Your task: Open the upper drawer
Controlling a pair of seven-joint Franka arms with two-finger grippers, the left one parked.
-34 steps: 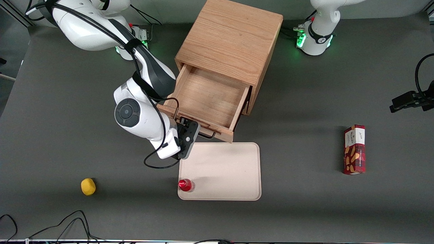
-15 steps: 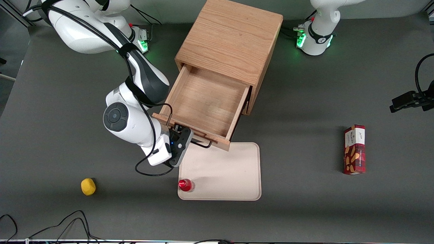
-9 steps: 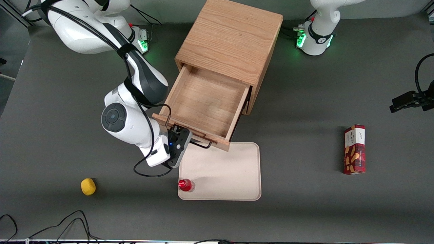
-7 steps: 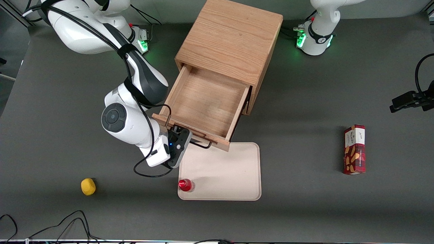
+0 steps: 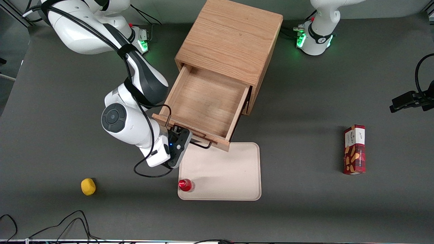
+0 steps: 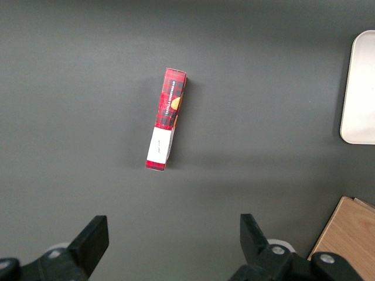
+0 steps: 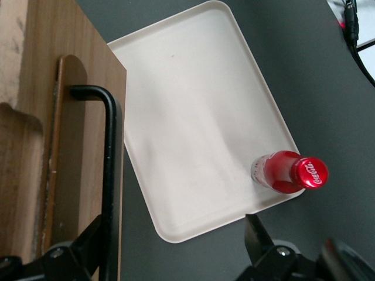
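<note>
My claw (image 5: 177, 136) hangs at the front of the light oak upper drawer (image 5: 206, 101), the wide shallow wooden box that stands pulled well out of the boxy oak cabinet (image 5: 230, 37), its bare grained floor open to view from above. My two fingers are spread wide and grip nothing. In my wrist view the thin black wire handle (image 7: 111, 164) runs between them, close against one finger (image 7: 88, 252) and well apart from the other.

The relation that matters is this. The handle's long axis runs along the drawer's front panel, crosswise to the line between my fingers, and the drawer lies from my claw toward the cabinet. I judge the drawer open enough, so any backing away should go straight off from the front panel, with the near finger kept clear of the wire.

The handle is smooth, round-sectioned metal with a bent corner. The oak is matt and hard-edged.

Just below the drawer's front lies a pale beige rounded-corner plastic tray (image 5: 259, 169). A small glossy red-capped bottle (image 5: 185, 185) stands upright in the tray's corner nearest the front camera, on my arm's side. A yellow lemon-shaped thing (image 5: 88, 186) sits near the table's front edge toward my end, and a red patterned cardboard box (image 5: 354, 149) lies toward the parked arm's end.
</note>
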